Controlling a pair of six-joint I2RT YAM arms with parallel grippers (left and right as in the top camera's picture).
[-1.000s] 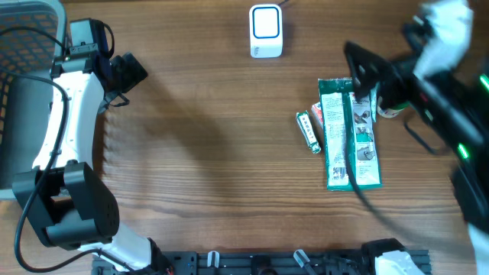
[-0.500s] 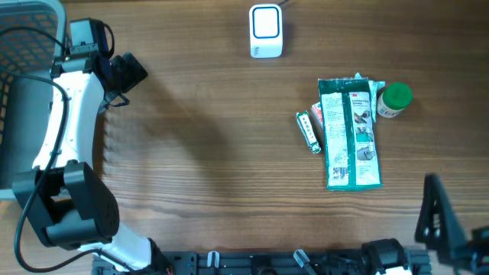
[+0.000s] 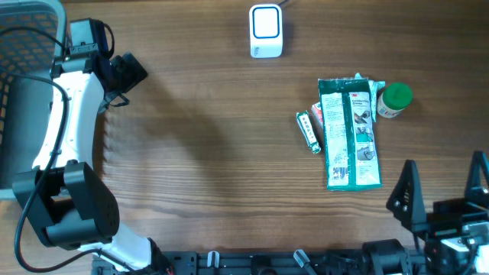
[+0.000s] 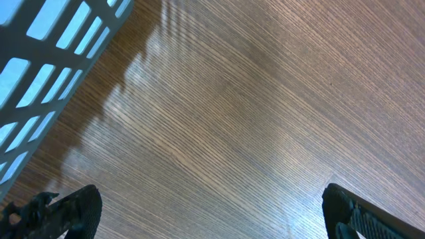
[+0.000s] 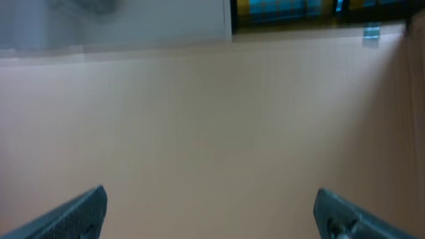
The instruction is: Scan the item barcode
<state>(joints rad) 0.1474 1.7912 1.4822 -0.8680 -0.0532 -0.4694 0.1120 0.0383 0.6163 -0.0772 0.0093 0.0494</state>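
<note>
Two arms sit wide of the goods, each with its jaws spread full and gripping nothing. My left arm [image 3: 69, 130] reaches up the 9 o'clock side of the table [image 3: 229, 168]. The left gripper [image 3: 128, 72] is near 10 o'clock beside the grey basket [image 3: 23, 30], and its wrist camera looks down on bare wood. My right gripper [image 3: 443, 187] is raised high at 5 o'clock, fingers aimed toward 12, and its camera sees only a blurred pale surface. The green packet [image 3: 351, 134] lies flat at 3 o'clock, long axis running 12 to 6. A small stick pack [image 3: 309, 131] lies against its left edge, slightly tilted. A green-capped bottle [image 3: 393, 99] sits at its upper right corner. The white scanner [image 3: 266, 32] stands at 12 o'clock, well apart from them.
</note>
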